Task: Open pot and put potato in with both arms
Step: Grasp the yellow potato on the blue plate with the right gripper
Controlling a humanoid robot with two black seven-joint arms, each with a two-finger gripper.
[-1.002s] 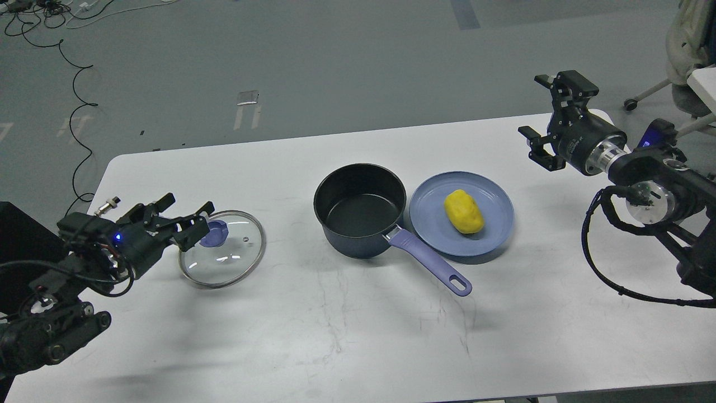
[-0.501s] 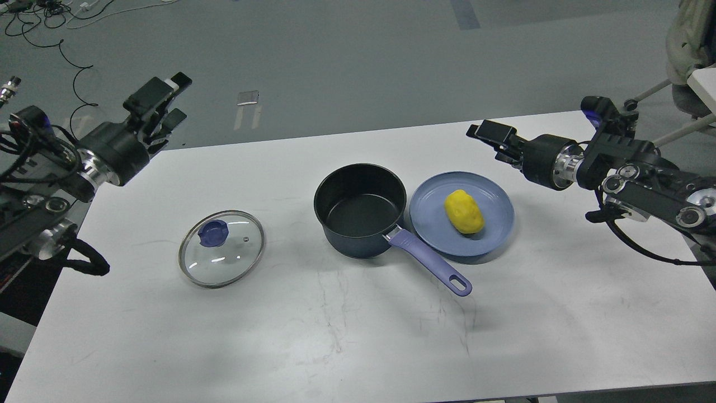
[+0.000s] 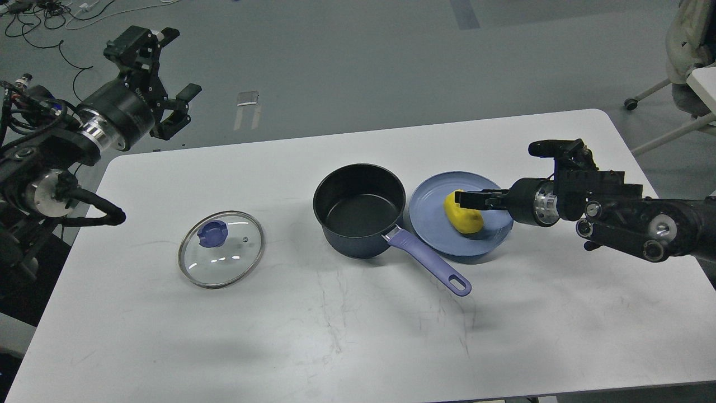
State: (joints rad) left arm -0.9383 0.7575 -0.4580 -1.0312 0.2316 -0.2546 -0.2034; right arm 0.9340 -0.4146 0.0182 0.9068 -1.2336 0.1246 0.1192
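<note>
The dark pot (image 3: 358, 215) stands open at the table's middle, its purple handle (image 3: 429, 270) pointing to the front right. Its glass lid (image 3: 224, 254) with a blue knob (image 3: 213, 233) lies flat on the table to the left. The yellow potato (image 3: 467, 221) lies on a blue plate (image 3: 430, 224) right of the pot. My right gripper (image 3: 465, 199) comes in slanting down from the right, its tips at the potato's top; it is seen edge-on. My left gripper (image 3: 161, 68) is open and empty, raised beyond the table's far left corner.
The white table (image 3: 335, 330) holds only the pot, lid and plate. Cables lie on the floor at the far left (image 3: 72, 73). A chair base (image 3: 665, 89) stands off the far right corner.
My right gripper came down and leftward from above the table's far right to the potato. My left gripper rose to the far left.
</note>
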